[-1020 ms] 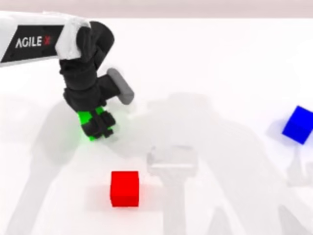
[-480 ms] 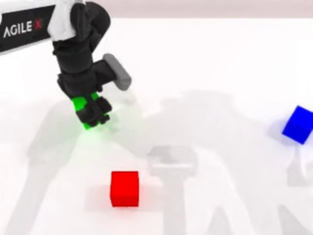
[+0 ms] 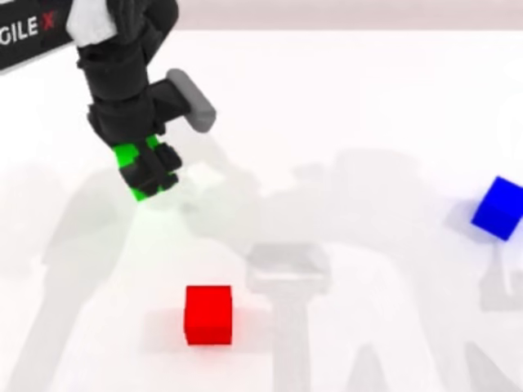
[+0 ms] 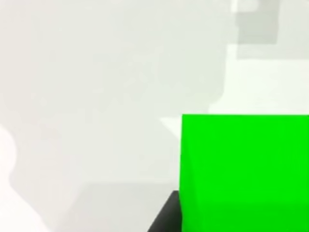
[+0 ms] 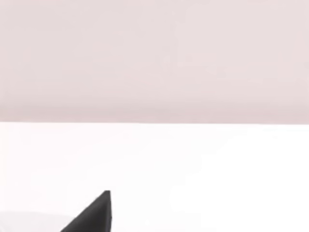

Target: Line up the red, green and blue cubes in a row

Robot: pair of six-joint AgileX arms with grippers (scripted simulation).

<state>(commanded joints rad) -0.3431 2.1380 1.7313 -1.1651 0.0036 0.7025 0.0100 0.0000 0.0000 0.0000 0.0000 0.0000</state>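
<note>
Green cube [image 3: 129, 155] gripped in left claw [image 3: 147, 173], near bench's left edge toward far side; claw clamped on it, cube fills lower right corner of left wrist view [image 4: 244, 171]. Since a second ago, arm has carried cube up and leftward, away from red cube [image 3: 208, 314] at near edge, left of centre. Blue cube [image 3: 497, 207] untouched at right edge. Row not yet begun. Right claw: can't tell. Bench [image 3: 343, 106] plain white, matte; pale wall beyond.

Bright green cube [image 3: 129, 154], red cube [image 3: 208, 314], deep blue cube [image 3: 498, 208], black claw [image 3: 149, 174], white table [image 3: 343, 106]
</note>
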